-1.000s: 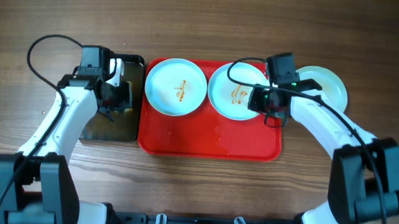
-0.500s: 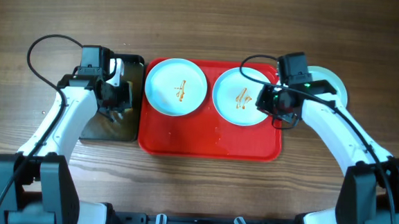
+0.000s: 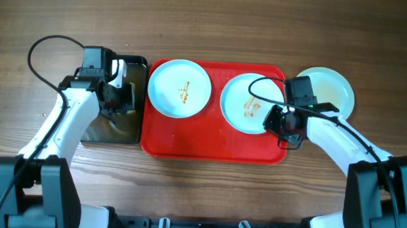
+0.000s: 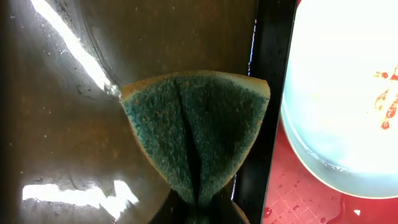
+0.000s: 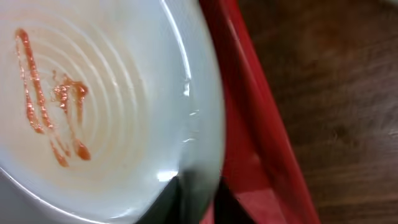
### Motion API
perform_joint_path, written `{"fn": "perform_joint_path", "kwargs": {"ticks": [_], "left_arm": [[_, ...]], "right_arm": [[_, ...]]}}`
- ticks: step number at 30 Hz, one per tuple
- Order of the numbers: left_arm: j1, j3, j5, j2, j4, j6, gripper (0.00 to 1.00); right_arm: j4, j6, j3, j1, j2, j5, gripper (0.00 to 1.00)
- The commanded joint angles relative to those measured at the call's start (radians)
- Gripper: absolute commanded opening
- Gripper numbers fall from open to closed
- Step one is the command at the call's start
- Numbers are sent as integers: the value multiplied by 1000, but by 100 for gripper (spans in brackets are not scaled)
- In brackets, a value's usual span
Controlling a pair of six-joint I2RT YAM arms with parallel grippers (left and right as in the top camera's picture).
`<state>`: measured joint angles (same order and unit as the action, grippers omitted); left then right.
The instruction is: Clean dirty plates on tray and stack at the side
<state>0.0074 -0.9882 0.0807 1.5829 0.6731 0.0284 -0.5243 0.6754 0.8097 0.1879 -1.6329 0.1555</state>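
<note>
The right gripper (image 5: 194, 198) is closing on the rim of the smeared plate (image 5: 93, 81), with its two fingers nearing the edge from both sides. This edge is the one just beside the right rim of the red tray (image 5: 249, 149). I cannot tell if the edge is lifted from the tray. Thin orange-brown lines of sauce lie at the centre of the plate.

From above, the right gripper (image 3: 279, 122) sits at the lower right edge of the smeared plate (image 3: 247, 102), which is in the right half of the red tray (image 3: 212, 139). The second plate (image 3: 179, 88) lies in the left half, near the first with a small gap between them, and it has a sauce mark at its centre too. The third plate (image 3: 330, 90) rests on the table (image 3: 265, 26) just to the right of the tray, and its surface looks plain.

At the far side, the left gripper (image 3: 116, 96) hangs over the black tray (image 3: 110, 131), which touches the left rim of the red tray. Its wrist view shows the left gripper (image 4: 199, 214) closed on a green sponge (image 4: 196, 137), which is pinched and folded along the middle above the wet tray
</note>
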Motion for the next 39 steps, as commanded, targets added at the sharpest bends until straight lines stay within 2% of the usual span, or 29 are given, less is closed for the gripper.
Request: {"fn": "perform_joint_path", "kwargs": {"ticks": [1, 8, 15, 17, 19, 24, 31, 35, 39], "left_arm": [[-3, 0, 13, -12, -3, 10, 4], [-3, 0, 13, -19, -5, 10, 4], [-4, 0, 18, -166, -51, 10, 4], [-4, 0, 71, -201, -78, 10, 4], [-4, 0, 116, -217, -100, 10, 4], [-4, 0, 113, -218, -123, 10, 4], [-4, 0, 100, -233, -315, 2, 4], [-4, 0, 26, -265, -412, 2, 4], [-4, 0, 7, -298, -439, 2, 4]], "right_arm": [[-17, -51, -33, 3, -2, 95, 4], [-40, -153, -33, 12, -2, 187, 4], [-42, -153, -33, 12, -2, 186, 4], [-42, -153, -33, 12, -2, 186, 4], [-42, -153, -33, 12, -2, 186, 4], [-42, -153, -33, 12, -2, 186, 4], [-45, -153, -33, 12, -2, 186, 4], [-45, -153, -33, 12, -2, 185, 4], [-45, -153, -33, 12, -2, 185, 4]]}}
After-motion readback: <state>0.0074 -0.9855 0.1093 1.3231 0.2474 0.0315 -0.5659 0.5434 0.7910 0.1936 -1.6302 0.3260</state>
